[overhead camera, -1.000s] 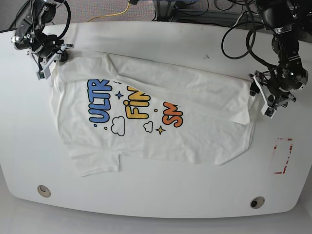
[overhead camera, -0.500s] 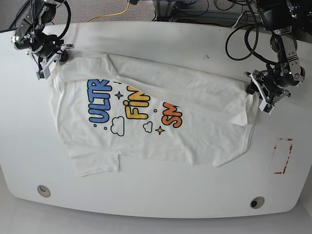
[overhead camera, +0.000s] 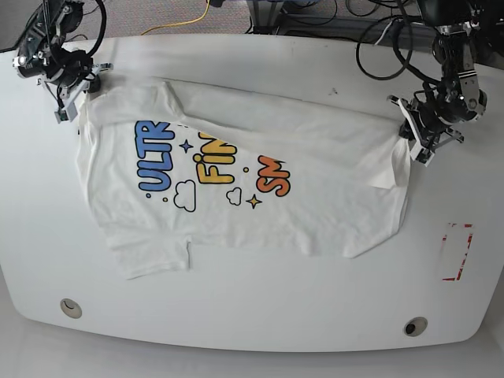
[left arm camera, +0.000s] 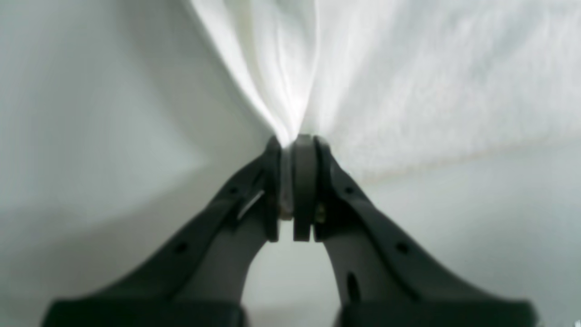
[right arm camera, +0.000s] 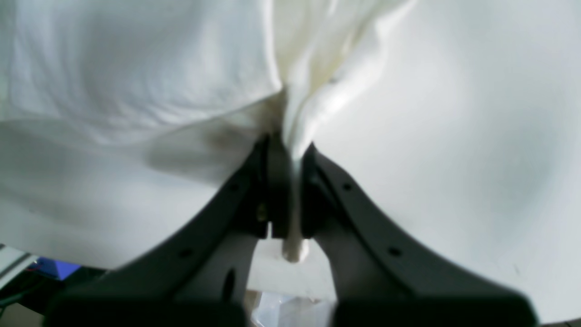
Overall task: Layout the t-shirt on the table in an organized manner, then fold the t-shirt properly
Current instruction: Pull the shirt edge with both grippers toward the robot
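Two pincers are on the job, one at each far corner of the shirt. Going left to right in the base view: the right pincer is clenched on a bunched bit of fabric at the top-left corner, and its wrist view shows cloth pinched between the jaws with a little tail poking through. Next comes the shirt itself, spread across the middle of the white surface with the colourful print facing up, though a fold runs diagonally across the upper part so some lettering is covered. Over at the right edge the left pincer is clamped shut on the shirt's edge, with the fabric fanning out from the tips in its wrist view.

What could go wrong, I reckon: both grips look like thin pinches near the hem, so if the arms pull apart too hard or unevenly the cloth could slip out of one and bunch up again. That diagonal fold and the tucked flap by the right edge could also get pressed in rather than flattened.

No containers anywhere, just the bare surface with its two holes and a red rectangle mark off to the right.
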`<state>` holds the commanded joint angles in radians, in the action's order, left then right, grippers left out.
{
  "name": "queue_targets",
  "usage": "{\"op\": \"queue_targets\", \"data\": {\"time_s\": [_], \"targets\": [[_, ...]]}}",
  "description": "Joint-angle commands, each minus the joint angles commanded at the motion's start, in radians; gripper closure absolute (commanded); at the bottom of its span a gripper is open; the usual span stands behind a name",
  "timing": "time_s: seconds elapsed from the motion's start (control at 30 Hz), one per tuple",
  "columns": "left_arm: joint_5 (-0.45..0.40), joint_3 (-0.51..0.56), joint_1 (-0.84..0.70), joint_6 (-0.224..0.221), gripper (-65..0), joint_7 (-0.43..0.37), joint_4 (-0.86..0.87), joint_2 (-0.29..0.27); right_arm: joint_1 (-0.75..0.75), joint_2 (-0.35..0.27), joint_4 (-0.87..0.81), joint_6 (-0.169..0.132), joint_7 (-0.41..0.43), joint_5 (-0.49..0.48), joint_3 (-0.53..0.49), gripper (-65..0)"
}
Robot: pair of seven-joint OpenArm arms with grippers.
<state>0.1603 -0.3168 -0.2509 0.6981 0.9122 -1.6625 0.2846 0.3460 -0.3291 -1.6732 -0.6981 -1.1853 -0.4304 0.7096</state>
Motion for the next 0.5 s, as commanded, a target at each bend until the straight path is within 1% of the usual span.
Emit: {"op": "queue_targets", "data": {"time_s": [0.27,0.37,0.5], "targets": [[0.002,-0.003,-0.198,0.000,0.0,0.012,-0.169,-0.002,0.098,-0.063,-0.002,0.000,0.000,-0.005,0.005,-0.5],[0.002,-0.003,-0.262,0.000,0.0,0.012,-0.209,-0.002,0.129,-0.075,-0.005,0.000,0.000,-0.005,0.008,-0.5],[0.002,-0.012,-0.305,0.000,0.0,0.012,-0.216,0.000,0.164,-0.072,-0.068,0.000,0.000,-0.005,0.008,-0.6]]}}
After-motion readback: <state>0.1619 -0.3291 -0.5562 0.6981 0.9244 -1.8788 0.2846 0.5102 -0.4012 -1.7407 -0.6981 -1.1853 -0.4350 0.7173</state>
